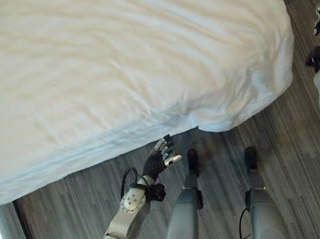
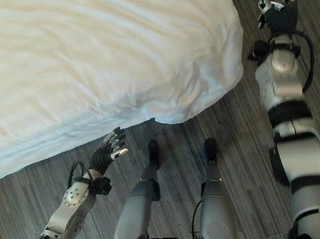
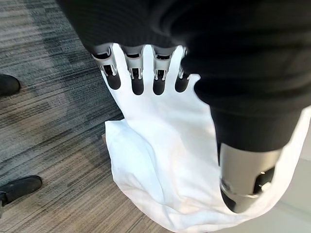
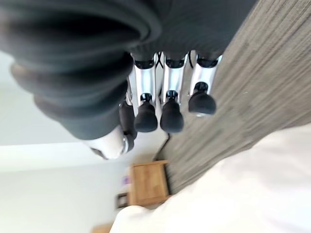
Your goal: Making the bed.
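Broadly, a white duvet (image 1: 111,61) covers the bed and takes up most of the head views, lying fairly smooth with shallow creases, its near edge running along the bedside and its corner (image 1: 246,102) bulging out and drooping toward the floor. Grey wood-grain flooring (image 1: 71,208) (striped in lighter and darker planks) lies between the bed and the robot. A small wooden bedside cabinet (image 4: 146,183) stands on that floor past the far end of the bed, seen from the right wrist.

Next, the left hand (image 1: 162,154) hangs just below the duvet's near edge, close to the hanging corner but apart from it; its fingers (image 3: 137,80) are straight and relaxed, thumb set off to the side, holding nothing. Over on the other side, the right hand (image 2: 278,12) is raised above the floor beside the bed's corner, well clear of the duvet, with its fingers (image 4: 171,114) loosely bent and empty.
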Robot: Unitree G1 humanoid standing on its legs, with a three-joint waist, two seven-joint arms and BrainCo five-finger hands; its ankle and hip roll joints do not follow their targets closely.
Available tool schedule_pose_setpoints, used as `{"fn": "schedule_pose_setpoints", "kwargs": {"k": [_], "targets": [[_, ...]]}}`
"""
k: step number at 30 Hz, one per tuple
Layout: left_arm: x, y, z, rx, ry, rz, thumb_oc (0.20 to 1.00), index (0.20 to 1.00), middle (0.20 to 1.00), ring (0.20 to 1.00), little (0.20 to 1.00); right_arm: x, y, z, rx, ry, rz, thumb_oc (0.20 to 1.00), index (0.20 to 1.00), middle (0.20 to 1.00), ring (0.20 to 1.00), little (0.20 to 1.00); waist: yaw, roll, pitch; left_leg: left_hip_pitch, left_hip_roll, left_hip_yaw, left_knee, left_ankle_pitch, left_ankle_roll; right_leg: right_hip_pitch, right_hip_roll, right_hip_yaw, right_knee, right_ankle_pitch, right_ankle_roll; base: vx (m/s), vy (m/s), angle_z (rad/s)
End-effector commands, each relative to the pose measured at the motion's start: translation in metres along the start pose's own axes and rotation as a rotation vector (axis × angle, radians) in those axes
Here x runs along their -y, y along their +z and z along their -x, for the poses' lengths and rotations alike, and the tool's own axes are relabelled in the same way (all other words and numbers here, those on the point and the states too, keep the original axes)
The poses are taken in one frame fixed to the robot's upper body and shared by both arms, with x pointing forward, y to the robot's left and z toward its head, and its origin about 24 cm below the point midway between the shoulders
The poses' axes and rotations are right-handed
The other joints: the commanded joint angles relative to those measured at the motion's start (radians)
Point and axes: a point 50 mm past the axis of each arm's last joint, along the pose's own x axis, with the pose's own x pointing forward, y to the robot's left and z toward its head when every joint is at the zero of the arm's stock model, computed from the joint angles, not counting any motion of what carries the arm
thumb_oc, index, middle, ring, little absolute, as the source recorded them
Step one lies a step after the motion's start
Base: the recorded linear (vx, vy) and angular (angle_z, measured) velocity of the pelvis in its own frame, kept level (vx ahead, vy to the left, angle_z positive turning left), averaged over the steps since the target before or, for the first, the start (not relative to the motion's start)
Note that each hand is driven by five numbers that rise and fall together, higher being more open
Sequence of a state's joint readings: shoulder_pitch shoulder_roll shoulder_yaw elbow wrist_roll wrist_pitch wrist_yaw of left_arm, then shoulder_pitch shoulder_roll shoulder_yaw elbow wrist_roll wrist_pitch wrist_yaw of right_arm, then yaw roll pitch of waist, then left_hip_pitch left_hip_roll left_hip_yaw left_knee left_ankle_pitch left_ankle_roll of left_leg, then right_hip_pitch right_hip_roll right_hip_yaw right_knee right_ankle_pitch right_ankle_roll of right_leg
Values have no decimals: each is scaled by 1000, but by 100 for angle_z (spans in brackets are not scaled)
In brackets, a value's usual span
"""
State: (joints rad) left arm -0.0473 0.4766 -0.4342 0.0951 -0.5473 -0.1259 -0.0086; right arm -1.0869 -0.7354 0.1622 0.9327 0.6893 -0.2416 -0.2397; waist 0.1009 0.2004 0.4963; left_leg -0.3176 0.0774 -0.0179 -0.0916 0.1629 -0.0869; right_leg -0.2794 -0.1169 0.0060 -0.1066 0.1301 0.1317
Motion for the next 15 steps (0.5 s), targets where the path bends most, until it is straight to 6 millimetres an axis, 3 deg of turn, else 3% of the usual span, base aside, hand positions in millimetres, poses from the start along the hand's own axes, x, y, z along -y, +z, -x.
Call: {"fn": "schedule_pose_setpoints", "kwargs": {"k": [1, 3, 5, 15], "targets": [[8, 4, -1, 32, -53, 28, 1000, 1000, 1000, 1000, 1000, -8, 43, -14, 103, 84, 13, 200, 200, 200, 200, 200, 14, -19, -47, -30, -55, -28, 4, -15, 0, -58, 35, -11, 25, 16, -14, 0, 0, 0], [10, 5, -3, 34, -63, 25, 1000, 1000, 1000, 1000, 1000, -17, 55, -18, 122, 91, -69, 200, 200, 200, 200, 200, 23, -20, -46, -46, -56, -34, 4, -12, -2, -68, 35, -19, 26, 17, -15, 0, 0, 0], [11, 6, -4, 35, -67, 14, 1000, 1000, 1000, 1000, 1000, -19, 53, -18, 113, 95, -57, 200, 200, 200, 200, 200, 28, -22, -43, -54, -55, -34, 4, -10, -3, -74, 36, -24, 27, 18, -16, 5, -13, 10], [12, 17, -11, 86, -40, 21, 1000, 1000, 1000, 1000, 1000, -7, 15, -11, -10, 35, 19, 200, 200, 200, 200, 200, 43, -9, 1, -134, -58, -45, 4, 7, -6, -151, 34, -40, 53, 23, -15, -13, 3, 5]]}}
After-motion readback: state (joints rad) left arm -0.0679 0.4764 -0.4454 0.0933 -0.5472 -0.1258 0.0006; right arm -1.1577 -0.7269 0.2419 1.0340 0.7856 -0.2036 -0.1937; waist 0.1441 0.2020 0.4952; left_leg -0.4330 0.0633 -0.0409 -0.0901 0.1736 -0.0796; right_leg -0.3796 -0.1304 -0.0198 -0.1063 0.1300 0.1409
